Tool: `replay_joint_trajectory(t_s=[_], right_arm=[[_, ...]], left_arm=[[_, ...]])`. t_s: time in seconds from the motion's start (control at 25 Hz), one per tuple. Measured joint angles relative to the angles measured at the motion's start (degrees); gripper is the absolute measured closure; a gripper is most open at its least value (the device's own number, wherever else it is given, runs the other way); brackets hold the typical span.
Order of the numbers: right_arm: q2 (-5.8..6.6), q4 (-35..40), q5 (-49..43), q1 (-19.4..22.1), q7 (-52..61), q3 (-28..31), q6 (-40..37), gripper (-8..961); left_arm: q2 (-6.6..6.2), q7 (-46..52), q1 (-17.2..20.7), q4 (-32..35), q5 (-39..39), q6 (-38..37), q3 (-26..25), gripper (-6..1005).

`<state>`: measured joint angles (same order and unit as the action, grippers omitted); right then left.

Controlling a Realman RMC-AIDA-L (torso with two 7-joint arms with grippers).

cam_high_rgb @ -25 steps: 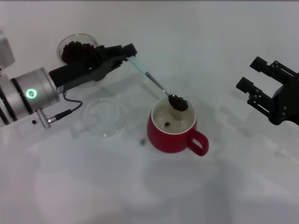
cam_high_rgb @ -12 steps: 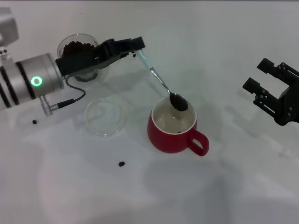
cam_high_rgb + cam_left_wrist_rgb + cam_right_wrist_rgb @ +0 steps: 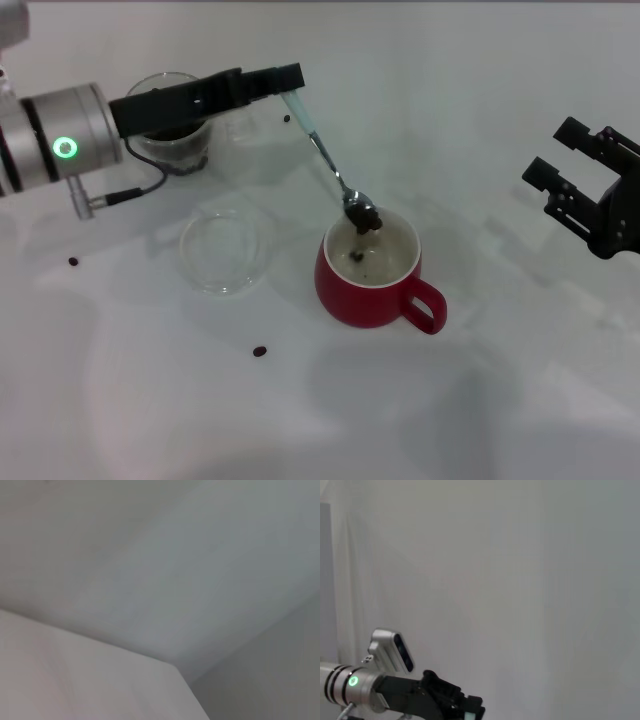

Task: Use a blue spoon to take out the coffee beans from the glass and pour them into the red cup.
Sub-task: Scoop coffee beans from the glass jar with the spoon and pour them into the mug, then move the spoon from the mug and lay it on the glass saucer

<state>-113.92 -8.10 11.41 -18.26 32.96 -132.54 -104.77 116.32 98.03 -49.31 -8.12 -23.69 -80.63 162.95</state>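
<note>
Head view first: we've got the red cup (image 3: 369, 277) sitting mid-table, so let's place everything off that. Our left gripper (image 3: 285, 84) is up and to the left of the cup, clamped on the pale handle of the blue spoon (image 3: 331, 165), which slants down so its bowl hangs right over the cup's back rim, tipped. Some coffee beans (image 3: 362, 214) cling to the spoon and a couple lie inside the cup. Far left of the cup, behind the arm, stands the glass (image 3: 170, 122). Just left of the cup is a shallow clear dish (image 3: 225, 250), and a stray bean (image 3: 260, 351) lies in front-left. Our right gripper (image 3: 578, 172) hovers well to the cup's right, fingers spread wide, holding nothing
</note>
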Motion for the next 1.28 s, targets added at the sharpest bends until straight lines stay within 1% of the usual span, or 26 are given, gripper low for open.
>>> replay_joint_trajectory(t_s=[0.12,0.24,0.32,0.8,1.04,1.12,1.2,1.28], right_arm=[[0.02,0.1,0.2,-0.3,0.2,0.0,0.2,347],[0.02,0.2,0.2,-0.7,0.2,0.0,0.2,347],[0.02,0.2,0.3,-1.0,0.3,0.0,0.3,347],[-0.40,0.6,0.3,-1.8,0.4,0.0,2.4,347],[-0.51,0.6,0.3,-1.9,0.4,0.0,2.5,347],[-0.51,0.6,0.3,-1.9,0.4,0.0,2.5,347],[-0.51,0.6,0.3,-1.9,0.4,0.0,2.5,347],[-0.51,0.7,0.3,-2.0,0.4,0.0,2.5,347]], left_arm=[[-0.24,-1.5,-0.6,-2.6,0.1,-3.0,0.0,876],[-0.02,-3.1,-1.8,-5.5,0.3,-6.3,0.0,876],[0.08,-4.0,-2.5,-6.3,0.8,-7.3,0.0,876],[0.18,-9.7,-4.8,-6.6,5.3,-11.2,0.1,876],[-0.20,-10.5,-5.1,-7.5,5.0,-13.5,0.1,875],[-0.22,-10.5,-5.0,-9.0,4.7,-14.5,0.1,875],[-0.15,-10.2,-4.5,-10.3,4.0,-15.4,0.0,875],[-0.17,-9.2,-3.4,-12.3,1.5,-17.0,0.0,875]])
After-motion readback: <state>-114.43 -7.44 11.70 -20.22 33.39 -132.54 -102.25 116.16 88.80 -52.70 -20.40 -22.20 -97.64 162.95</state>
